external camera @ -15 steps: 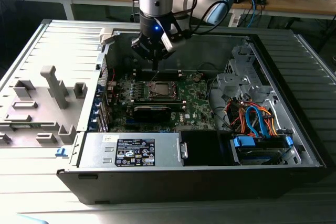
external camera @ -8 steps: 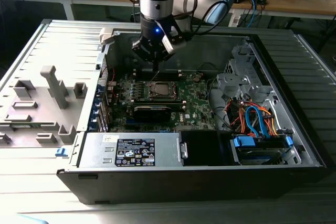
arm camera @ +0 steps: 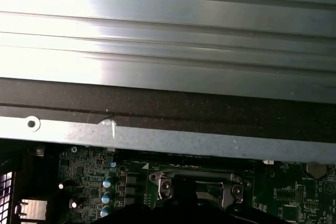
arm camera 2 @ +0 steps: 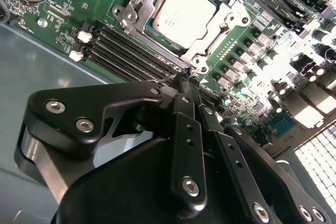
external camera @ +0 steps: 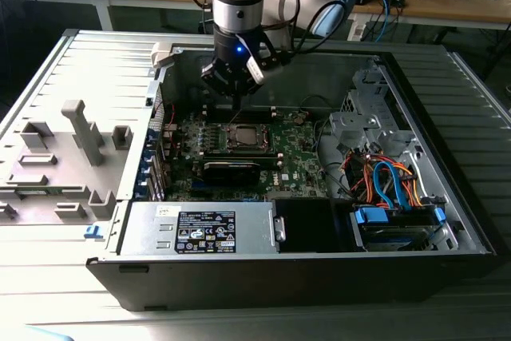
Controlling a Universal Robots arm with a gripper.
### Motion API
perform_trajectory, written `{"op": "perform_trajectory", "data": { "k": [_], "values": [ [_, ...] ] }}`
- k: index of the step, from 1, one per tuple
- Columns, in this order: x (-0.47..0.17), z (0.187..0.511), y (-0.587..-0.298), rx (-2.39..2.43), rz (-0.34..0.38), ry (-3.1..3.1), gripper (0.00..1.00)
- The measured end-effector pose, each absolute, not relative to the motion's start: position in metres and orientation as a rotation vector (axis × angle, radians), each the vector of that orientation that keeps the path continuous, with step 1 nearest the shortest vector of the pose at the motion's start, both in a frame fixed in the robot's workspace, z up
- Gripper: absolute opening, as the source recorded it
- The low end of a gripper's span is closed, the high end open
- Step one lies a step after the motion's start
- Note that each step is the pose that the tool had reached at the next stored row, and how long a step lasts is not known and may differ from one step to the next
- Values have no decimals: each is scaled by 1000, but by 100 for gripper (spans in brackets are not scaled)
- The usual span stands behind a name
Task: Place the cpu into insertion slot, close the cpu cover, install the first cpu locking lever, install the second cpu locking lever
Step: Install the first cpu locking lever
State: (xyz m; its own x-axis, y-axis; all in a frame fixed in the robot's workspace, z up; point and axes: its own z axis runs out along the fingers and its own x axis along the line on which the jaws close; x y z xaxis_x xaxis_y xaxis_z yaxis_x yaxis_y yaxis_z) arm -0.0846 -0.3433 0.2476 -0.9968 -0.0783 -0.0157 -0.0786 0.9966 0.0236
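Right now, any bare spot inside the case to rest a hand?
Bare dark floor between the power supply and the drive cage. Crowded: cable bundle, and the motherboard around the cpu, where the claw hangs.

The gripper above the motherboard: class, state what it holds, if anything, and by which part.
Nothing is held. The gripper has its fingers together and empty, beside the cpu cover; the cpu sits in the insertion slot.

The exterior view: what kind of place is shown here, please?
Probably an electronics lab or workshop. An opened computer case lies on a grey table, the gripper hangs over its motherboard, and a wooden bench behind carries cables.
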Motion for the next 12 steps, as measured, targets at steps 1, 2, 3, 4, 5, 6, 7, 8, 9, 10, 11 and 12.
{"op": "perform_trajectory", "data": {
  "k": [1,2,3,4,5,6,7,8,9,10,11,12],
  "values": [
    [-85,247,-343,-125,38,3124,11],
    [-85,245,-343,-128,38,3124,11],
    [-85,244,-343,-130,38,3124,11],
    [-85,242,-342,-133,38,3124,11],
    [-85,241,-342,-135,38,3124,11],
    [-85,239,-342,-138,38,3124,11],
    [-85,238,-342,-140,38,3124,11],
    [-85,237,-342,-142,37,3124,11],
    [-85,236,-342,-144,37,3124,11],
    [-85,235,-341,-146,36,3124,11],
    [-84,234,-341,-149,35,3124,11],
    [-84,233,-340,-153,33,3123,11]
  ]
}}
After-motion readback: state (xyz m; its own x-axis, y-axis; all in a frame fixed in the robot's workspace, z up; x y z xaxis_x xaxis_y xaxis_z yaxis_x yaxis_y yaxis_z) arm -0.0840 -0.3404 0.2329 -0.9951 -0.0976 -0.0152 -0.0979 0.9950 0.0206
